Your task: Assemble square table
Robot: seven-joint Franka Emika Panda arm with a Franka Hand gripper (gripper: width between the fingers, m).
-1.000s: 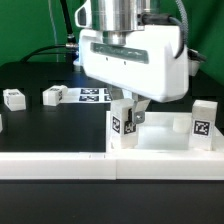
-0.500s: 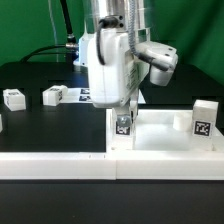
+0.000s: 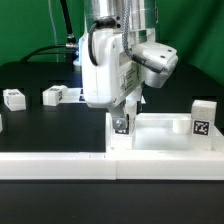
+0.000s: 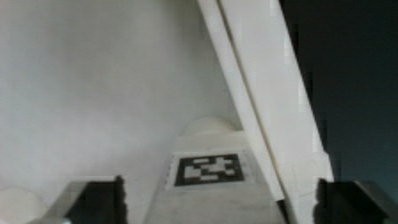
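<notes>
Wide-spread fingers (image 4: pixel 98 203) over the near leg (image 3: pixel 122 126), which stands upright in a corner of the square table top (image 3: pixel 160 138).
All matte white plastic: the top is a rimmed tray, the legs are blocky with black-and-white tags. Five legs counted: near leg and far leg (image 3: pixel 203 117) standing in the top, first, second and third loose legs on the black desk (image 3: pixel 40 125). Wrist view: near leg's tag (image 4: pixel 215 168) sits between both dark fingers, touching neither.
</notes>
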